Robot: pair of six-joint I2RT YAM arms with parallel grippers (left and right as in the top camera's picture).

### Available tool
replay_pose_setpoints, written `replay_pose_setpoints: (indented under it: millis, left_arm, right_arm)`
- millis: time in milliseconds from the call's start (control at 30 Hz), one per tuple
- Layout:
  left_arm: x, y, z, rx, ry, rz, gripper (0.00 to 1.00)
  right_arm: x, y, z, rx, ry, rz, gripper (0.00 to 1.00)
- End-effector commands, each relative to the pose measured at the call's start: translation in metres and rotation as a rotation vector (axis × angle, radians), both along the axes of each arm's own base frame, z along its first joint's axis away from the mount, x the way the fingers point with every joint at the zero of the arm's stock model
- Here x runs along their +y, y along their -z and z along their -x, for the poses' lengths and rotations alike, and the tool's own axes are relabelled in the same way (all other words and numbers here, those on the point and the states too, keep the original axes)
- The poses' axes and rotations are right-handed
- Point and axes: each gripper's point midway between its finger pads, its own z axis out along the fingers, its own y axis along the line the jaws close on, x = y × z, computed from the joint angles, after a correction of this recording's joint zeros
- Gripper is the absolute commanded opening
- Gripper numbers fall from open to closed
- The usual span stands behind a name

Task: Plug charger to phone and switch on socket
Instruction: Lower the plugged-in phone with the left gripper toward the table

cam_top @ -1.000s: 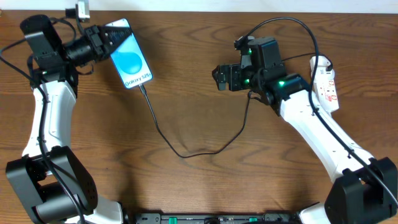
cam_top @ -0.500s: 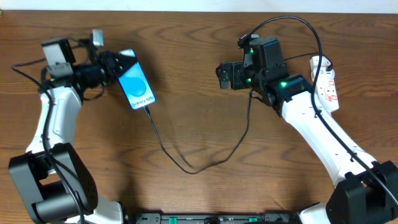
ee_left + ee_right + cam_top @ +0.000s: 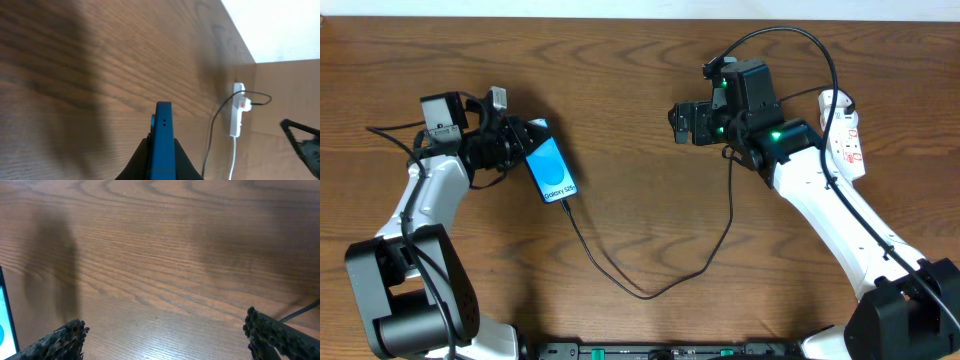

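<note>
A brown wooden table (image 3: 640, 110) with bold, wavy grain fills the overhead view. Along its 12 o'clock edge runs a thin pale strip of wall (image 3: 620, 6). At 6 o'clock, against the table's near edge, lies a black rail (image 3: 620, 351) with small green marks. Soft dark shadows fall on the wood in both wrist views.

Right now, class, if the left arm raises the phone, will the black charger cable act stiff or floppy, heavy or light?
Probably floppy: the charger lies in a loose curve on the table, so it should trail. Likely light: it looks thin beside the phone in the left gripper.
</note>
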Motion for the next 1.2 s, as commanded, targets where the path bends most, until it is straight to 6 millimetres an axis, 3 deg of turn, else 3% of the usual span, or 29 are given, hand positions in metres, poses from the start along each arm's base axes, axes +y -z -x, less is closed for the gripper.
replay_pose_setpoints:
  millis: [0,633,900,1167]
  left_arm:
    - [0.003,0.003,0.004,-0.003,-0.008,-0.037,0.07]
    - [0.010,0.075,0.035,0.199,-0.055,-0.091,0.08]
    - [0.015,0.091,0.038,0.243,-0.071,-0.121,0.07]
    - [0.015,0.091,0.038,0.244,-0.073,-0.124,0.08]
  right_arm:
    - [-0.002,-0.015,-0.001,-0.037,0.002,0.001,0.99]
    - [-0.002,-0.013,0.000,-0.031,0.000,0.004,0.99]
    - [-0.002,-0.013,0.000,-0.029,0.000,0.005,0.99]
    - [-0.002,-0.013,0.000,-0.028,0.000,0.004,0.99]
